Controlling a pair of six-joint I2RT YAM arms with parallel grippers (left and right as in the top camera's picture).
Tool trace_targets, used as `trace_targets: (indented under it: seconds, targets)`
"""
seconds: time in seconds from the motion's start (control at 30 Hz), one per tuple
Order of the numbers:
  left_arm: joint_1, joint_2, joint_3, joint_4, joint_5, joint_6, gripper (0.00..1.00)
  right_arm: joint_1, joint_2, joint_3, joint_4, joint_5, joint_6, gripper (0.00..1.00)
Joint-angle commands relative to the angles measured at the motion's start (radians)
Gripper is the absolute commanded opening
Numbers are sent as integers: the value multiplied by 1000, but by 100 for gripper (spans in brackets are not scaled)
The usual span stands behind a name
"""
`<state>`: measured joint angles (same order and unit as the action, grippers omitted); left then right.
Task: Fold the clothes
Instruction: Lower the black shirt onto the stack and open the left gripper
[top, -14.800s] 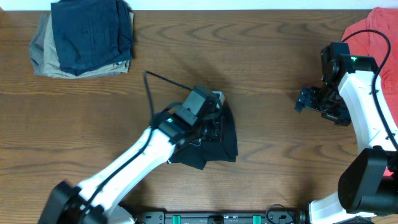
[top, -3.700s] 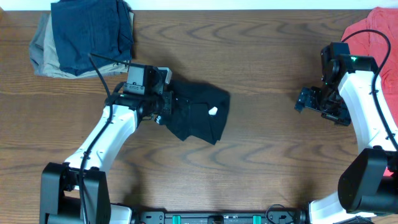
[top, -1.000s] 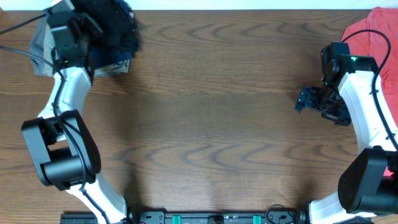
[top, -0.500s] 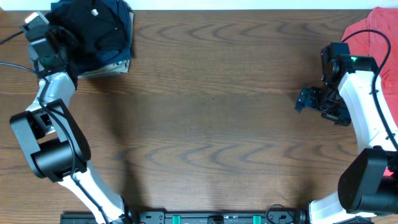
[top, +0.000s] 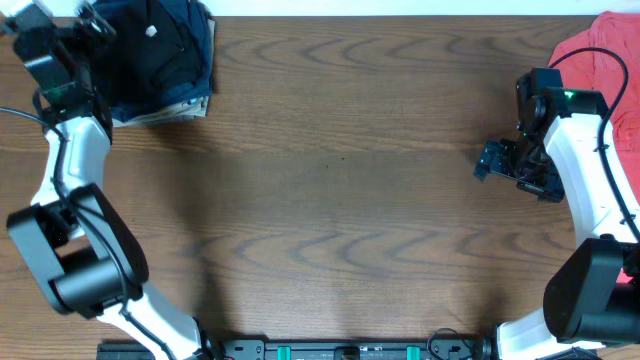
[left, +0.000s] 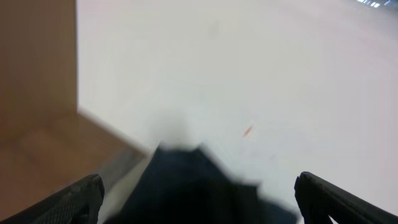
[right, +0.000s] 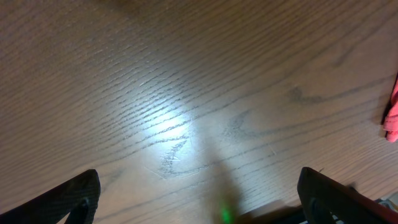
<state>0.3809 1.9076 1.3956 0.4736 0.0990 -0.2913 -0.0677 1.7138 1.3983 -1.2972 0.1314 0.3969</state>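
From above, the black shirt (top: 140, 50) lies bunched on a stack of folded garments at the far left corner of the counter (top: 330, 200). A small white logo mark (top: 152, 31) faces up. A navy garment (top: 203, 40) shows along the shirt's right edge and a khaki garment (top: 165, 110) peeks out below. The left tool (top: 92, 22) sits at the shirt's upper left edge, just beside the fabric; whether it touches cannot be told here. The right tool (top: 495, 160) hangs over bare wood, well apart from the shirt. A coral-red shirt (top: 610, 45) lies in the far right corner.

The left wrist view is blurred. The two fingers (left: 78, 199) stand wide apart at the lower corners. A dark mass of shirt fabric lies between and beyond them, clear of both fingers.

In the right wrist view, the fingers (right: 68, 202) are spread wide over bare wood grain, gripping nothing. A sliver of coral-red cloth shows at the right edge.
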Motion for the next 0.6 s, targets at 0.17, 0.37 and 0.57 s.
trace_targets:
  seconds: [0.17,0.37,0.57]
  targets:
    - [-67,82,28,37,9,29,98,9,5,13,0,10,-9,99]
    - [-76,254,28,21,9,48,98,9,5,13,0,11,-9,99]
    - [-65,307,28,-24,10,89,98,9,5,13,0,10,-9,99]
